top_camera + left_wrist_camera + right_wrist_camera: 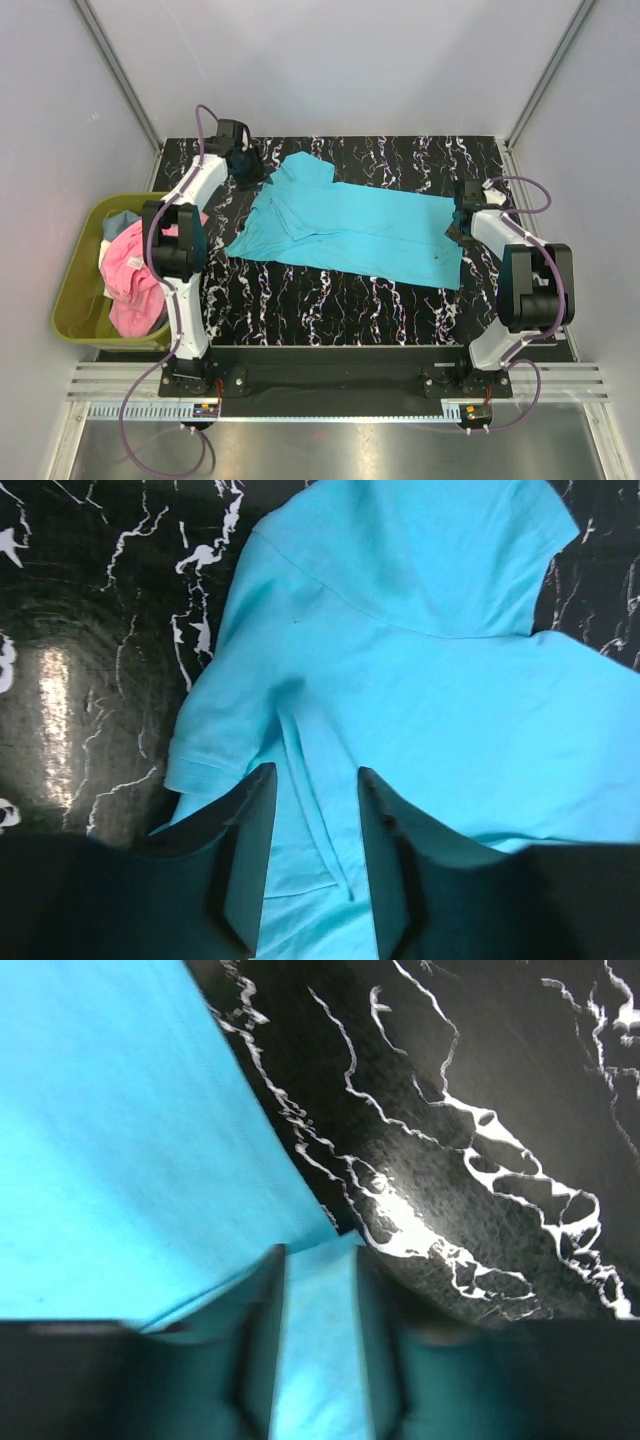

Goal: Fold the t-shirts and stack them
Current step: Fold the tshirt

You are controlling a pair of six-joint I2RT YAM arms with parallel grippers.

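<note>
A turquoise t-shirt [350, 225] lies spread across the black marbled table [330, 300], its sleeve end bunched toward the back left. My left gripper [243, 160] hovers at that back left end. In the left wrist view it [315, 775] is open above the shirt [420, 660], a fold of cloth showing between the fingers. My right gripper [458, 225] stands at the shirt's right edge. The right wrist view is blurred. There its jaws [318, 1255] are apart over a corner of the shirt [120, 1140].
An olive-green bin [75, 290] sits off the table's left edge, beside the left arm. It holds a crumpled pink t-shirt [130, 275] and a grey-blue one [120, 222]. Grey walls close in the table at the back and sides.
</note>
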